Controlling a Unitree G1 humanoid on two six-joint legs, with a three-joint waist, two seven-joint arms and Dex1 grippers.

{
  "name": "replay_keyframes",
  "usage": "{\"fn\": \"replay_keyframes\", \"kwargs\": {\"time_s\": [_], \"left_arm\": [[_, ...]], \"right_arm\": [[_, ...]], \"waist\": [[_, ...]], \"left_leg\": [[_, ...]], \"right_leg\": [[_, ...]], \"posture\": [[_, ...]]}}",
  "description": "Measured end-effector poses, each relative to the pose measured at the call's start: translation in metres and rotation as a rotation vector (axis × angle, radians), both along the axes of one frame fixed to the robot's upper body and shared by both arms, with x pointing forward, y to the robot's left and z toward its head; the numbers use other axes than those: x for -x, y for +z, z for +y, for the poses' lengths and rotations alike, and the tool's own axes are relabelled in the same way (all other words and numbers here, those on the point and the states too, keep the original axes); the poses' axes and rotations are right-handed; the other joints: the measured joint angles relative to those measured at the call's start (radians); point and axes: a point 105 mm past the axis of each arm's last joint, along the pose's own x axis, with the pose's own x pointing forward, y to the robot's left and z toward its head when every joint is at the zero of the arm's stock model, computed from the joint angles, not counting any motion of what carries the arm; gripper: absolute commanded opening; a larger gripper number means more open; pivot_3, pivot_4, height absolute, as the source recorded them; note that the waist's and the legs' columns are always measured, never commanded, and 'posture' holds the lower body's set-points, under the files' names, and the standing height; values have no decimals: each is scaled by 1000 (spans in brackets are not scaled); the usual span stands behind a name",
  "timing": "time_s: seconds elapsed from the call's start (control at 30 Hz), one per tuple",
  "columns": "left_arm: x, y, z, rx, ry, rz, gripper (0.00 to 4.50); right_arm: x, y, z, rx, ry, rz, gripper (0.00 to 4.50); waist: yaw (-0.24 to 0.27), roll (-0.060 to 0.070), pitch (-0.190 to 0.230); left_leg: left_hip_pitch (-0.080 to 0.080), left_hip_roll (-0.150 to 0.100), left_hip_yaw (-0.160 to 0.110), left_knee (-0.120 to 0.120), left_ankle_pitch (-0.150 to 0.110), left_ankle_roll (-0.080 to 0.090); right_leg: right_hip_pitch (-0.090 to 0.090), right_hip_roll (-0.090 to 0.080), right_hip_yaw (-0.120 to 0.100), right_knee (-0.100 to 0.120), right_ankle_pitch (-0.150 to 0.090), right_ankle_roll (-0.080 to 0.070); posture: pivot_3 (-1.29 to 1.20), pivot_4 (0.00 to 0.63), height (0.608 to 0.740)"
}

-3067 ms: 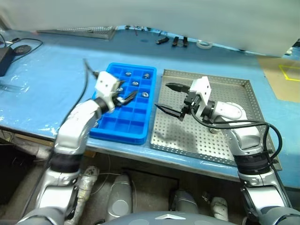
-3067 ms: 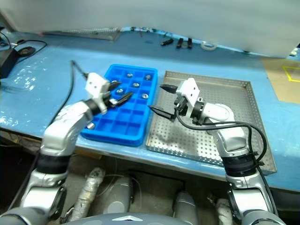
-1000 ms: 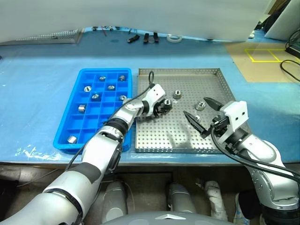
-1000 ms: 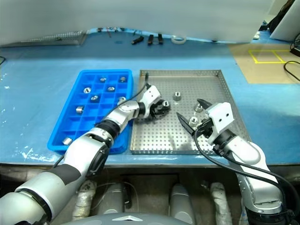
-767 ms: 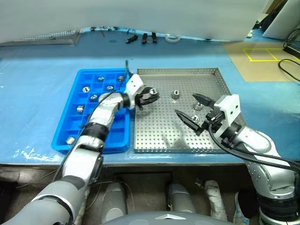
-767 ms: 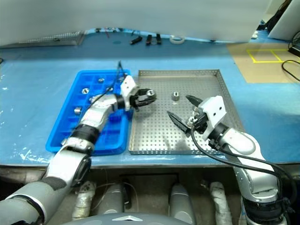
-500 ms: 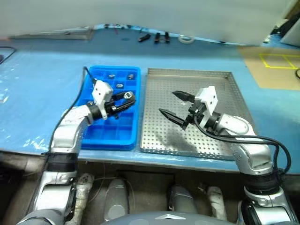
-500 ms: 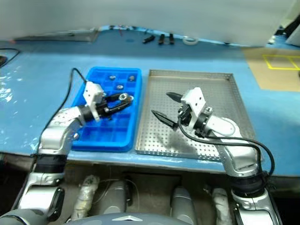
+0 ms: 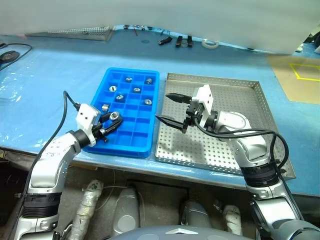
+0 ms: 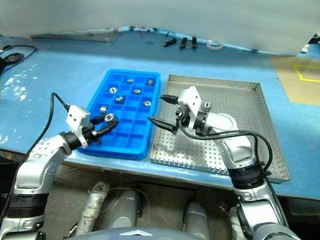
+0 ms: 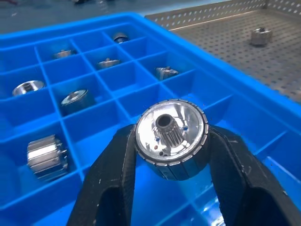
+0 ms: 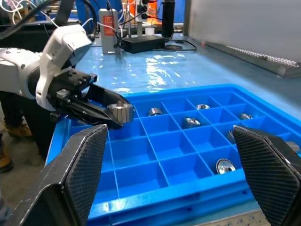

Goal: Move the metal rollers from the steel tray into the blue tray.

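**Left gripper holding a roller over the near end of the blue tray**

The left gripper has its two black fingers clamped on one small shiny silver metal roller, a short cylinder with a toothed central hole, ribbed round its edge. It hangs over the near left part of the bright blue rectangular plastic tray, above the grid of small square compartments. Several more rollers already sit in compartments toward the far end of that tray: one at, one at, one at, one at, one at, one at and one nearer the left wall at (each alone in its own square, as far as I can make out).

Just beside the blue tray, on its right, lies the large square silver steel tray with its perforated floor and low rims. From the left wrist, one roller shows resting on that perforated floor.

The right gripper hovers over the left edge of the steel tray, pointing toward the blue one, its fingers spread wide apart with nothing between them.

Both trays rest on a blue-covered table. At its far edge lie a few dark small tools and a white ring of tape.
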Motion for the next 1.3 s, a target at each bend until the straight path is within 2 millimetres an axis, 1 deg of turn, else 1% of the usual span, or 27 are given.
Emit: {"fn": "replay_keyframes", "kwargs": {"time_s": [0.07,0.2,0.37,0.43,0.53,0.57,0.63,0.83,0.93,1.03,1.1,1.17,1.2,1.23,1.3], "left_arm": [[-2,-2,4,-7,19,6,1845],[-8,-15,17,-16,85,45,1845],[-15,-15,20,-27,99,48,1845],[-16,-16,21,-30,99,49,2583],[-16,-16,18,-30,83,50,3454],[-16,-16,17,-29,76,51,3837],[-18,-14,13,-28,66,45,4461],[-21,-6,3,-11,21,27,4461],[-23,9,-12,52,-40,5,4461],[-33,44,-44,134,-138,-69,4461],[-37,59,-63,134,-208,-107,4461],[-42,62,-83,135,-278,-105,4461],[-45,59,-94,133,-309,-91,4461],[-47,55,-99,128,-327,-79,4461],[-50,48,-116,127,-392,-47,4461]], "right_arm": [[0,0,0,1,3,2,4500],[1,-2,0,3,4,8,4500],[0,-4,-1,3,-10,15,4500],[1,-5,-2,4,-18,18,4500],[1,-6,-4,3,-28,21,4500],[1,-6,-4,3,-29,22,4500],[1,-6,-4,1,-35,20,4500],[1,-9,-10,1,-68,24,4500],[2,-7,-14,4,-91,12,4500],[-3,-1,-30,2,-168,-10,4500],[-4,1,-43,1,-225,-23,4500],[-4,-2,-59,5,-299,-16,4500],[-5,-6,-68,9,-340,-5,4500],[-5,-10,-72,15,-364,3,4500],[-1,-18,-87,25,-433,20,4500]], "waist": [[6,0,0],[8,0,0],[9,0,0],[9,0,0],[9,0,0],[9,0,0],[9,0,0],[7,0,0],[8,0,0],[9,0,0],[0,-1,0],[-9,0,0],[-17,0,0],[-24,0,0],[-47,0,0]], "left_leg": [[0,0,0,0,0,0],[0,0,0,0,0,-1],[0,0,0,1,1,-2],[1,0,0,1,1,-2],[1,0,0,1,2,-3],[1,0,0,2,2,-3],[1,0,0,2,2,-4],[2,0,0,2,3,-5],[2,0,0,3,3,-5],[1,-1,1,4,4,-5],[2,-1,1,5,4,-5],[2,-1,1,5,4,-5],[1,-1,1,5,4,-5],[1,-1,1,5,4,-5],[1,-1,1,5,4,-5]], "right_leg": [[0,0,0,0,0,0],[0,0,0,1,0,0],[-1,0,0,3,0,0],[-1,0,1,4,0,0],[-2,0,1,8,0,0],[-3,0,1,10,-1,-1],[-4,0,2,13,-1,-1],[-4,0,2,15,-1,-1],[-4,0,1,15,-1,-2],[-3,0,1,15,-1,-2],[-3,0,2,15,-1,-1],[-3,0,2,14,-1,-1],[-3,0,2,14,-1,-1],[-3,0,3,14,-1,-1],[-3,0,3,14,-1,0]], "posture": [[299,150,740],[283,150,740],[253,150,740],[246,150,740],[235,150,740],[228,150,740],[220,150,740],[187,150,740],[134,150,740],[65,150,740],[17,150,740],[-40,150,740],[-59,150,740],[-78,150,740],[-147,150,740]]}}
